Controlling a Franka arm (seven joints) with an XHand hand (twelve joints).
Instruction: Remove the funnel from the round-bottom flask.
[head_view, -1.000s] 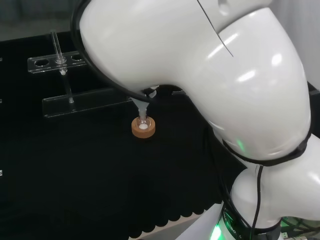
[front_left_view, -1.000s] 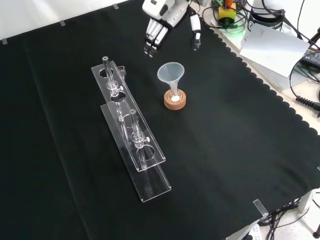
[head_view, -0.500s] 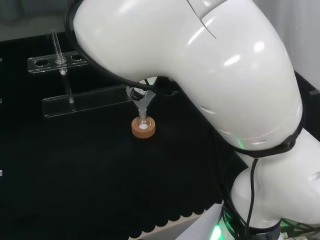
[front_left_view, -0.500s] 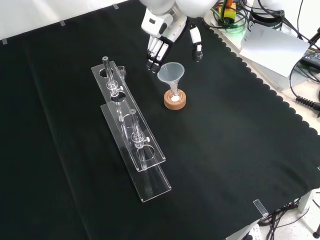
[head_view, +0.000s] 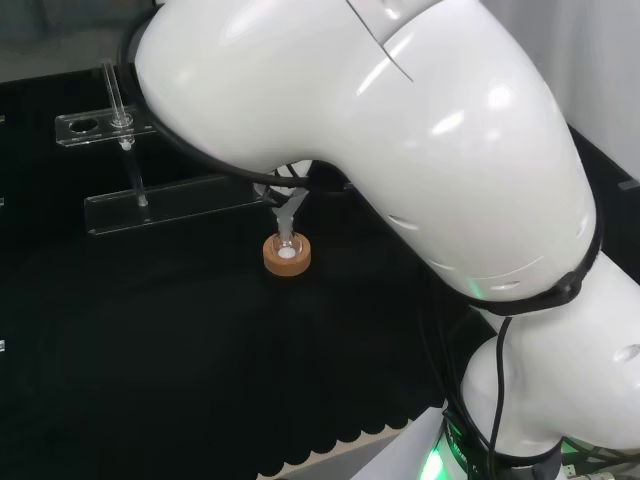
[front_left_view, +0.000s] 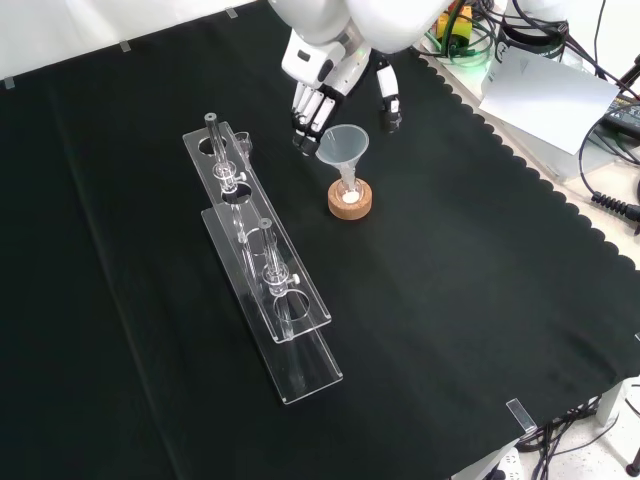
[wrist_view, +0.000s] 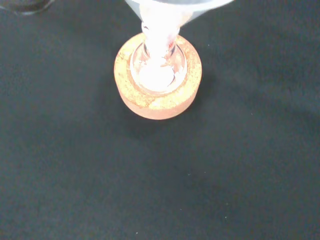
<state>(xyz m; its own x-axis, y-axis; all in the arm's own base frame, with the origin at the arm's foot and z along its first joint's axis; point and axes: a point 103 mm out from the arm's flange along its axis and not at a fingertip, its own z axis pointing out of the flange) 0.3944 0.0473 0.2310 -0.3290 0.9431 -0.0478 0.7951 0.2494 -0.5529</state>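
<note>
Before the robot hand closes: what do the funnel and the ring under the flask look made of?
The funnel looks like translucent, slightly cloudy plastic with a smooth finish, though glass is possible. The ring looks like cork: tan-orange, matte, speckled grain. The robot hand hangs open above the funnel's rim.

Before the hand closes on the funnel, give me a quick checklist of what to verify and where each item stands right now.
1. Funnel seated upright in the round-bottom flask: ok.
2. Flask sitting in its cork ring: ok, centred in the wrist view.
3. Hand open, ready to close: ok, fingers and thumb spread on either side of the funnel's mouth.
4. Hand touching the funnel yet: cannot tell; in the front view the fingertips sit right beside the rim.
5. Room between the fingers and the clear rack: ok, the rack stands off to the left in the front view.
6. Flask held down for the pull: not ok, nothing but the ring steadies it.
</note>
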